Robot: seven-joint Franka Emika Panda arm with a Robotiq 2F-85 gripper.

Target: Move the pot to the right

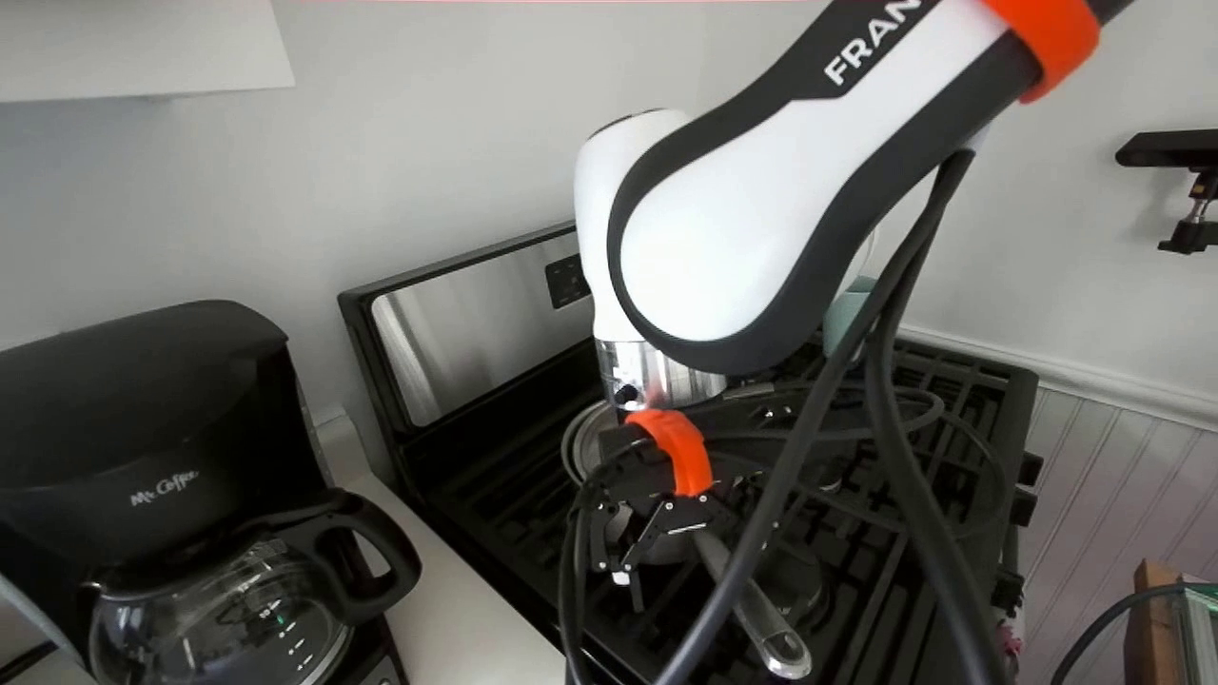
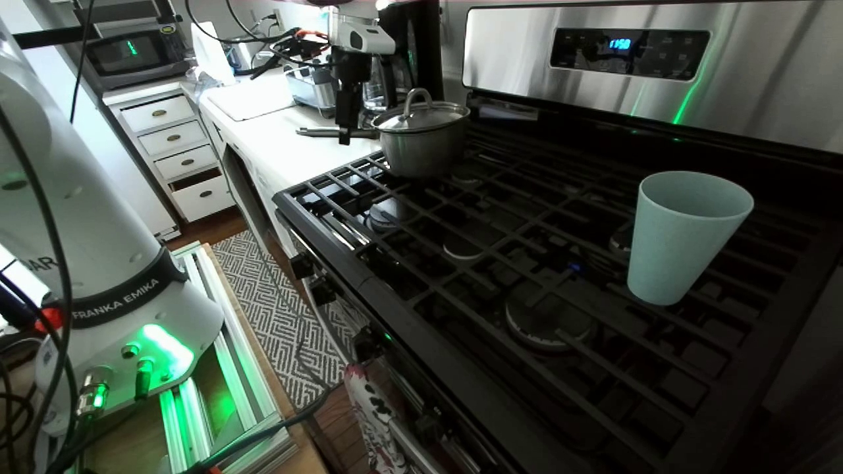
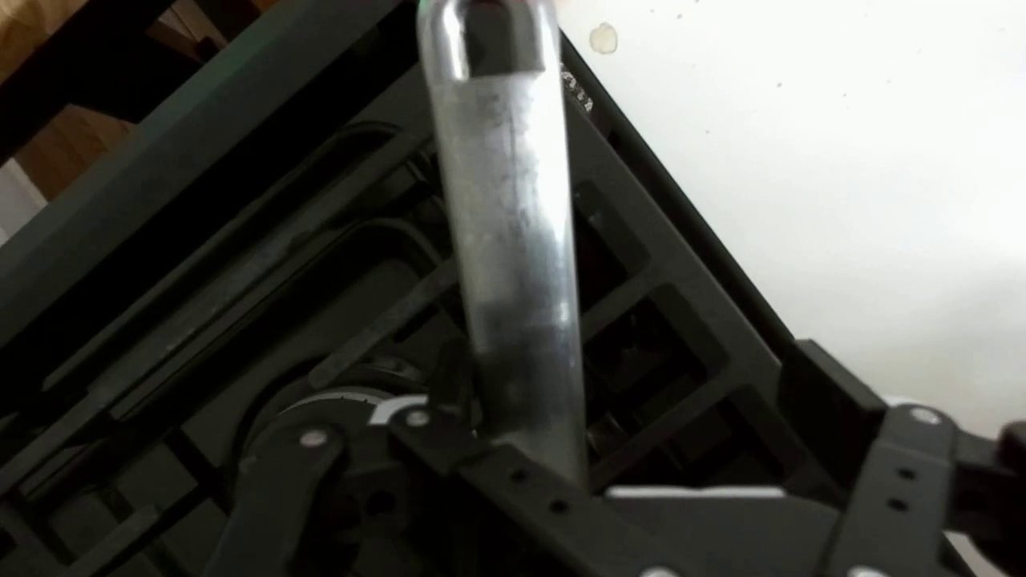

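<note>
Probably the step now is gripping the pot (image 2: 423, 153) by its handle (image 3: 513, 216). The pot stands at the left end of the surface (image 2: 359, 286), lid (image 2: 431, 118) on, with the cup (image 2: 685, 240) well apart to its right. In the wrist view the hand (image 3: 641, 399) is spread, the handle between its fingers (image 3: 830, 410) and just beside the left one; I cannot tell whether they touch. To do this well, move the hand slightly toward that side to centre the grip, then close squarely and firmly, since the smooth metal may twist under the pot's weight. A low, level lift should then clear the surface before the move right; tilting could slide the lid.
</note>
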